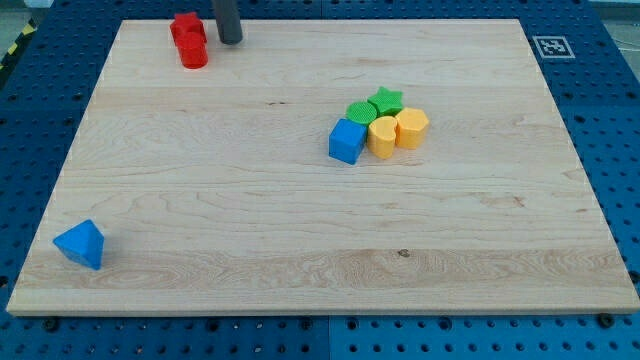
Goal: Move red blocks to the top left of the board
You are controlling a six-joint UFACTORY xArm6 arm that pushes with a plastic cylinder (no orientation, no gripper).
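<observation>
The board [300, 230] is pale wood, its grain streaked lengthwise, with a smooth matt finish and a small dark knot [404, 252] right of its centre. Around the board, the table [600, 130] is a blue sheet studded with rows of holes. The red blocks [189, 40], at the board's top left, look like smooth matt plastic; my tip [231, 41] beside them is dull dark grey.

Rod tip [231, 41] sits just right of two touching red blocks [189, 40] at board [250, 230] top left. Blue, green, yellow blocks [380, 125] cluster centre-right; a blue block [81, 244] lies bottom left.
</observation>
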